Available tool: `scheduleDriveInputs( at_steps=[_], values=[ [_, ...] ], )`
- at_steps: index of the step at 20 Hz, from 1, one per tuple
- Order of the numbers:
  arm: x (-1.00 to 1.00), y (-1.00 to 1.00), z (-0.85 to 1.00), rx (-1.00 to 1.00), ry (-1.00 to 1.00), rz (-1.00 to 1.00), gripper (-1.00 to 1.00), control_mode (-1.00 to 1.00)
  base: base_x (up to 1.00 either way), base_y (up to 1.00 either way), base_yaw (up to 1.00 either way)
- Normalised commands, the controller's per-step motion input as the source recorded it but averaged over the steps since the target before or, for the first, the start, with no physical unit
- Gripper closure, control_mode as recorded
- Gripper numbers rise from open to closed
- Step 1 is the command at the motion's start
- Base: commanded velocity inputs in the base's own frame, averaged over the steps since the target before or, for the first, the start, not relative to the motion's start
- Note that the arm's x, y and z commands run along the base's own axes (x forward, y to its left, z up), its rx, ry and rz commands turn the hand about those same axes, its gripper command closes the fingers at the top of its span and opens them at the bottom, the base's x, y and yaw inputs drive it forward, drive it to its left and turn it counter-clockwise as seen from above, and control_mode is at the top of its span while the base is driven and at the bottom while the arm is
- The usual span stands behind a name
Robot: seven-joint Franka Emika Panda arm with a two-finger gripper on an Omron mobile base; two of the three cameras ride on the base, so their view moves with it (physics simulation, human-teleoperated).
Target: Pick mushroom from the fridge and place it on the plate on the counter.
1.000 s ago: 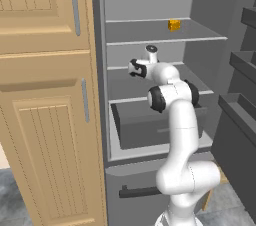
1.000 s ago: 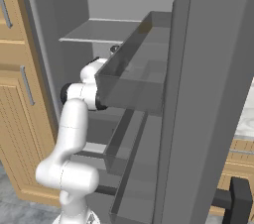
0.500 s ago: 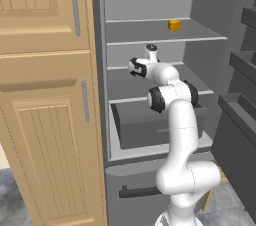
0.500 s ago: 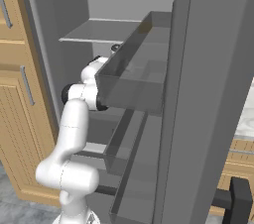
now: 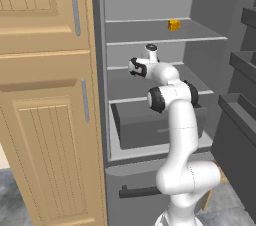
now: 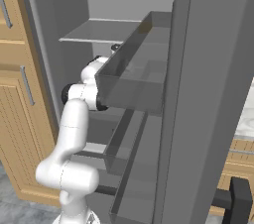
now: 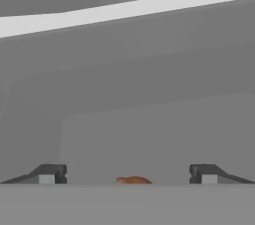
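Two finger tips of the gripper sit wide apart at the bottom of the hand view, with the mushroom peeking up dead centre between them, low in the frame, so nothing's pinched yet. In the left base view the arm is reached into the fridge, hand around the middle left of the frame, above the drawer. So I'd say it's lined up, that's all: closing on the mushroom, pulling it out and getting it to the plate are all left.

Glossy white rounded arm segments joined by dark ringed joints.
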Motion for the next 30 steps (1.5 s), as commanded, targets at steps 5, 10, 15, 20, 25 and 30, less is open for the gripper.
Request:
scheduleDriveInputs(
  at_steps=[5, 10, 15, 20, 25, 30],
  values=[
    [0.0, 0.03, -0.04, 0.0, 0.0, 0.0, 1.0, -1.0, 0.0, 0.0, 0.0],
    [0.0, 0.0, -0.02, 0.0, 0.0, 0.0, 1.0, -1.0, 0.0, 0.0, 0.0],
    [-0.09, 0.0, 0.0, 0.0, 0.0, 0.0, 1.0, -1.0, 0.0, 0.0, 0.0],
    [-0.47, 0.0, 0.0, 0.0, 0.0, 0.0, 1.0, -1.0, 0.0, 0.0, 0.0],
    [-0.74, 0.0, 0.0, 0.0, -0.01, 0.0, 1.0, -1.0, 0.0, 0.0, 0.0],
    [-0.87, 0.0, 0.0, 0.0, -0.1, 0.0, 1.0, -1.0, 0.0, 0.0, 0.0]
  ],
)
